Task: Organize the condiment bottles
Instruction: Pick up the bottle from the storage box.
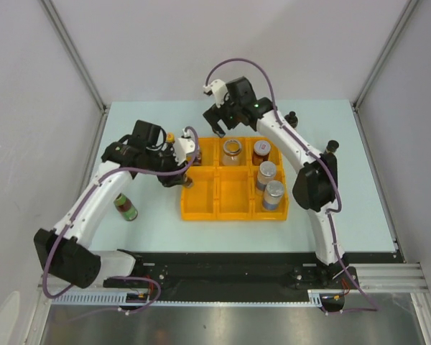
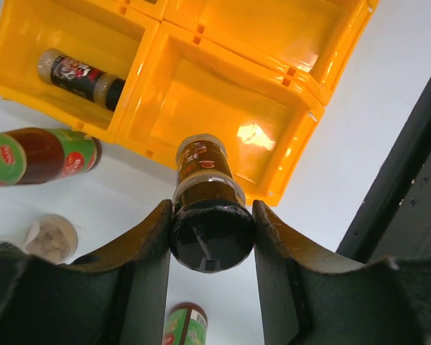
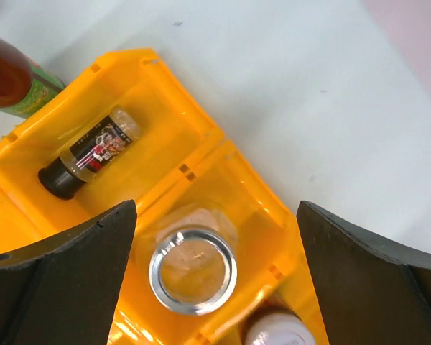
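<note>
My left gripper [image 2: 212, 215] is shut on a black-capped spice jar [image 2: 210, 241], held just off the left edge of the yellow-orange tray [image 2: 223, 108]; in the top view this gripper [image 1: 184, 175] is at the tray's left side. My right gripper [image 3: 215, 212] hangs open above a silver-lidded clear jar [image 3: 193, 269] that stands in the back middle compartment. Another black-capped spice jar [image 3: 90, 152] lies in the compartment beside it. Two blue-labelled shakers [image 1: 266, 175] [image 1: 274, 195] stand in the right compartments, behind them a dark jar [image 1: 261, 151].
A red and green sauce bottle [image 2: 39, 154] stands on the table beside the tray, with a clear jar [image 2: 50, 237] near it. Another green-labelled bottle [image 1: 126, 207] stands on the table's left, under the left arm. The tray's front left and front middle compartments [image 1: 235, 192] hold nothing.
</note>
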Robot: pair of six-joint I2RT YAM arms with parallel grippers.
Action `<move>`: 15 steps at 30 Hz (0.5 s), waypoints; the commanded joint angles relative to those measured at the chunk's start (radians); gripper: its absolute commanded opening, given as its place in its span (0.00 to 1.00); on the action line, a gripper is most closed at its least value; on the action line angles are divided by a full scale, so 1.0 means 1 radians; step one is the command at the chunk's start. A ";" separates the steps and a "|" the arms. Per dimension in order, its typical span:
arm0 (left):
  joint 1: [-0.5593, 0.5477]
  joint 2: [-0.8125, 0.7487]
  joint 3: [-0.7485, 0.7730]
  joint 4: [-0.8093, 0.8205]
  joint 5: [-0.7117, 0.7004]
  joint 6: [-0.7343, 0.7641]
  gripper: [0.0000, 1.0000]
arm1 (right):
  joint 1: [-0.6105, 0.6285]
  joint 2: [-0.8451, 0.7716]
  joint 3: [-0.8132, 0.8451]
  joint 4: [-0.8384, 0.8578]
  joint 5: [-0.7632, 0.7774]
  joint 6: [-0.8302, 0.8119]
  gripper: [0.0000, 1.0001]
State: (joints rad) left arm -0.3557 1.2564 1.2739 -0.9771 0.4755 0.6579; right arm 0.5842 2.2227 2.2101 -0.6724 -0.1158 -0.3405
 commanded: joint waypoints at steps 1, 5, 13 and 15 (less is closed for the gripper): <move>-0.015 0.063 0.042 0.071 0.034 -0.033 0.00 | -0.035 -0.066 0.058 -0.096 -0.073 0.031 1.00; -0.015 0.005 -0.002 0.118 0.045 -0.046 0.00 | -0.008 -0.017 0.131 -0.173 -0.091 0.044 0.99; -0.015 -0.098 -0.007 0.117 0.026 -0.047 0.00 | 0.062 0.132 0.226 -0.185 -0.086 0.093 0.92; -0.014 -0.135 -0.016 0.117 0.017 -0.052 0.00 | 0.066 0.146 0.224 -0.168 -0.117 0.123 0.89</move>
State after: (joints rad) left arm -0.3645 1.1893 1.2465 -0.8780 0.4782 0.6258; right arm 0.6392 2.3081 2.3840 -0.8211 -0.1795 -0.2882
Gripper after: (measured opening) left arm 0.477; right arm 0.920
